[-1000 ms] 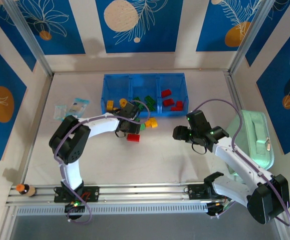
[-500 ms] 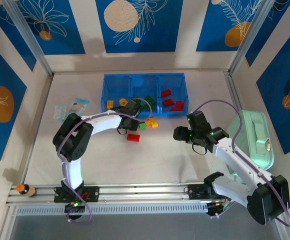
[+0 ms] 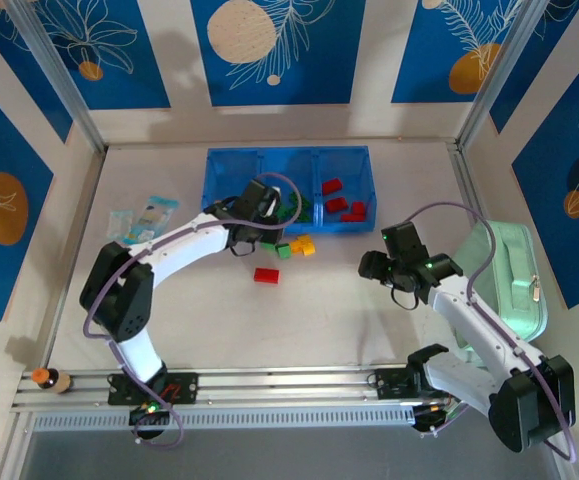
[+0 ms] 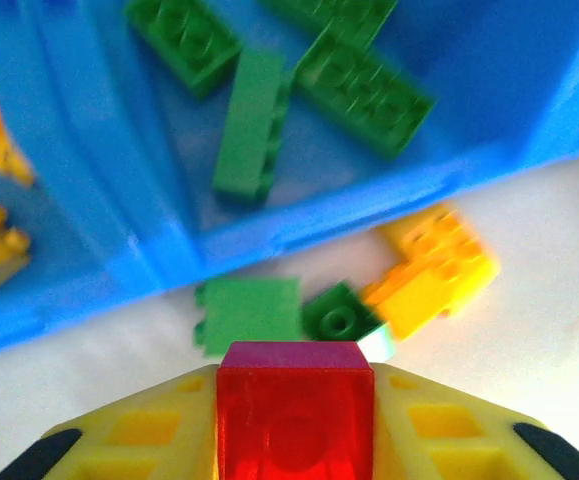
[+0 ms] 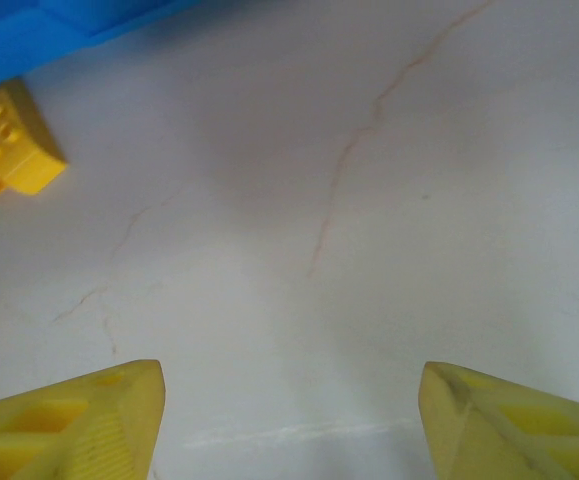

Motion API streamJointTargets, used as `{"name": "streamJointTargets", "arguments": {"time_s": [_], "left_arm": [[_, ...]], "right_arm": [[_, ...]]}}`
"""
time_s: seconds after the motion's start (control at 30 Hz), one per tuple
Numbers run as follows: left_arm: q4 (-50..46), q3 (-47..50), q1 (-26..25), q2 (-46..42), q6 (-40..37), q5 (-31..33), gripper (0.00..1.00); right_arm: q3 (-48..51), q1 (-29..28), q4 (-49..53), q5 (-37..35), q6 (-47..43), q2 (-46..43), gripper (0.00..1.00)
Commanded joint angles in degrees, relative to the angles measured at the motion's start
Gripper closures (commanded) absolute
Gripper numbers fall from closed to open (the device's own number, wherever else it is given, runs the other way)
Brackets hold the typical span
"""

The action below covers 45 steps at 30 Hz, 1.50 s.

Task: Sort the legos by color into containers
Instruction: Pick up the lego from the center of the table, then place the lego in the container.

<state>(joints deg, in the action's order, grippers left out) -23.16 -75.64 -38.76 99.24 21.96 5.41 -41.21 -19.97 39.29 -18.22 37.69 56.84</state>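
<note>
Your left gripper (image 4: 295, 445) is clamped on a red brick (image 4: 295, 395), hanging just short of the near wall of the tray (image 4: 99, 275) — the green compartment (image 4: 489, 50) sits straight ahead of it. The red compartment (image 3: 357, 178) lies off to its right along the tray, so the carry looks to run sideways, not forward. Your right gripper (image 5: 289, 400) stands part open and empty over the table (image 5: 369, 200), near the tray's right end.

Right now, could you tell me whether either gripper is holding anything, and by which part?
The left gripper holds a red brick, pinched by its two opposite sides between the fingers. The right gripper is open and empty.
</note>
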Motion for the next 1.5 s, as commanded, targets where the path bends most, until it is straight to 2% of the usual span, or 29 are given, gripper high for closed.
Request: {"name": "streamJointTargets", "arguments": {"time_s": [0.0, 0.23, 0.37, 0.43, 0.63, 0.7, 0.73, 0.8, 0.83, 0.9, 1.07, 1.17, 1.3, 1.47], "left_arm": [[-0.4, -7.9, -0.5, 2.5, -0.9, -5.3, 0.66], [-3.0, -27.8, -2.7, 15.2, -2.6, -8.7, 0.65], [-11.0, -45.2, -2.8, 26.3, -2.7, -10.0, 0.65], [-12.4, -50.7, -3.2, 30.1, -2.4, -10.9, 0.65], [-13.6, -59.3, -3.8, 37.2, -2.9, -11.0, 0.61], [-14.5, -61.7, -3.8, 39.0, -2.9, -11.0, 0.58], [-15.1, -62.8, -3.8, 39.7, -2.8, -11.2, 0.53], [-16.3, -64.2, -3.8, 40.4, -1.6, -11.1, 0.32], [-16.4, -64.2, -3.9, 40.2, -1.3, -11.5, 0.28], [-17.1, -64.2, -4.1, 39.2, -1.5, -11.6, 0.26], [-18.1, -61.1, -5.2, 32.2, -4.3, -9.4, 0.26], [-14.8, -52.6, -5.9, 24.6, -5.4, -8.2, 0.26], [-5.5, -32.0, -6.2, 10.8, -4.3, -6.6, 0.26], [5.7, -1.5, -5.8, -8.3, -1.0, 0.1, 0.24]], "right_arm": [[1.2, 1.9, 1.0, 0.6, 1.4, -3.0, 0.31], [3.0, 2.7, -0.1, 5.0, 0.4, -4.2, 0.31], [5.0, 2.4, -1.6, 8.5, 0.6, -4.5, 0.31], [5.7, 2.3, -1.5, 8.7, 0.8, -5.1, 0.30], [7.0, 2.2, -1.2, 9.9, 0.6, -7.7, 0.31], [7.2, 2.1, -1.2, 10.5, 0.5, -8.0, 0.30], [7.2, 2.1, -1.1, 10.7, 0.4, -8.2, 0.30], [7.4, 2.0, -0.9, 10.8, 0.5, -8.5, 0.30], [7.5, 2.0, -1.0, 10.8, 0.5, -8.5, 0.30], [7.5, 1.9, -1.1, 11.0, 0.6, -8.5, 0.30], [7.1, -0.2, -2.3, 12.1, -1.1, -8.6, 0.29], [6.2, -2.1, -2.7, 12.3, -2.6, -7.5, 0.28], [3.7, -5.7, -3.0, 12.8, -4.4, -4.2, 0.22], [-0.2, -13.0, -3.0, 8.4, -5.0, 2.5, 0.17]]}}
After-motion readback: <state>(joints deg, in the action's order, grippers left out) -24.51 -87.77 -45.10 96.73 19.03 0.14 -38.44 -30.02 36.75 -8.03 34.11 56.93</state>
